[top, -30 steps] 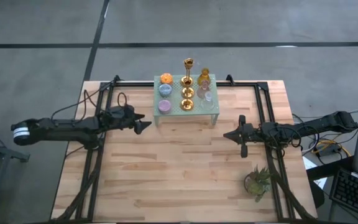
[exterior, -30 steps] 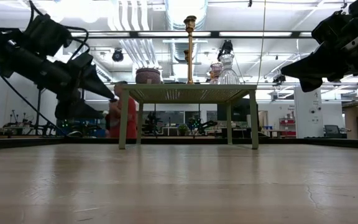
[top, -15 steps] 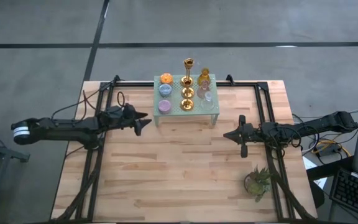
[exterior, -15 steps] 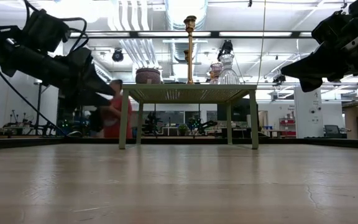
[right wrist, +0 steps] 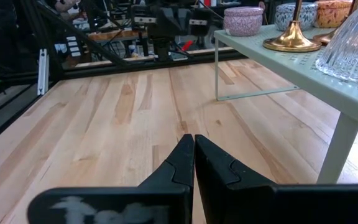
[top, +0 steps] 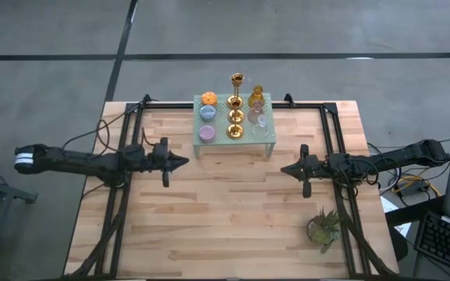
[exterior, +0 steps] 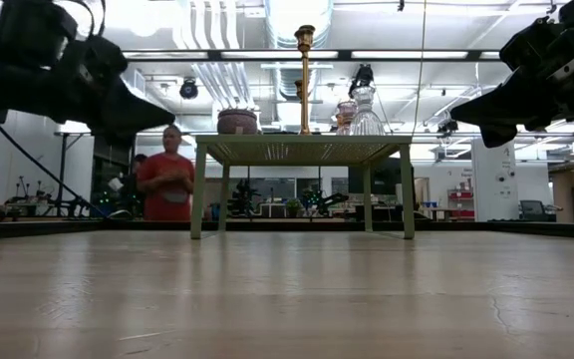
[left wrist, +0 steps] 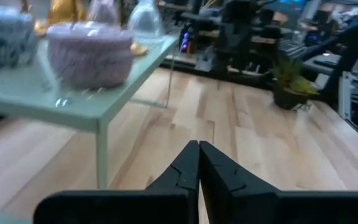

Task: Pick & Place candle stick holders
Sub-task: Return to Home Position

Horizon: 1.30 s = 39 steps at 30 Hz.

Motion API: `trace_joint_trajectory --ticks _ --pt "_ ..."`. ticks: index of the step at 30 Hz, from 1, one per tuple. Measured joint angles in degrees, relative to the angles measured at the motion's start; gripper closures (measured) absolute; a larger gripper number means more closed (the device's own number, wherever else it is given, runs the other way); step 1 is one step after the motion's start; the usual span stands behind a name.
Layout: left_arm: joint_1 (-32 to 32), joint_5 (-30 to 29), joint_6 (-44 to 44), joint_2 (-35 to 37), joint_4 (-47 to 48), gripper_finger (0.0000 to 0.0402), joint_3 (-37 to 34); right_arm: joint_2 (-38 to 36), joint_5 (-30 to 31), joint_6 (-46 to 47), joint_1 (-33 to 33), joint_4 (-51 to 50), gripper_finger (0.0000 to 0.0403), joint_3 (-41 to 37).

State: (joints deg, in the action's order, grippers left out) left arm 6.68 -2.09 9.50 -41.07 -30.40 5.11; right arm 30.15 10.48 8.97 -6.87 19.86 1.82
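Over the last second the left fingers point(top: 180, 161) had drawn back from the near corner of the pale green mesh rack point(top: 221, 134) and swung to point straight across the desk point(top: 233, 226). In the low view they had also lifted higher. They were pressed together with nothing between them, as the left wrist view showed, and the rack now stood ahead of their tips and off to one side, apart from them. The right fingers point(top: 286, 169), likewise closed on nothing, had not moved and faced the left ones across the desk. The candle stick holders point(top: 235, 115) all stood on the rack, the purple cup point(left wrist: 90, 53) on the corner nearest the left fingers. With none seen left on the desk, the placing looked finished and the left arm seemed to be retiring to rest.
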Motion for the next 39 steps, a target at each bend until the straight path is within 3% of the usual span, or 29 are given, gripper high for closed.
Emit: trace_joint_trajectory --ticks 8,15,23,33,39 --pt "-0.64 9.8 -1.06 7.66 0.6 0.0392 -4.35 0.0 0.0 0.0 0.02 0.0 0.0394 0.0" --pt "-0.64 14.02 -8.88 15.41 7.61 0.0381 -4.29 0.0 0.01 0.0 0.01 0.02 0.0394 -0.02" --pt "-0.64 22.94 -9.2 25.69 9.7 0.0381 -4.4 0.0 0.02 0.0 0.01 0.0 0.0394 -0.02" --pt "-0.64 23.76 -10.11 36.17 17.14 0.0382 -4.42 0.0 0.01 0.0 0.02 0.0 0.0394 0.0" --pt "-0.64 23.72 -9.84 38.09 19.82 0.0383 -4.42 0.0 0.0 0.0 0.02 0.01 0.0394 0.0"
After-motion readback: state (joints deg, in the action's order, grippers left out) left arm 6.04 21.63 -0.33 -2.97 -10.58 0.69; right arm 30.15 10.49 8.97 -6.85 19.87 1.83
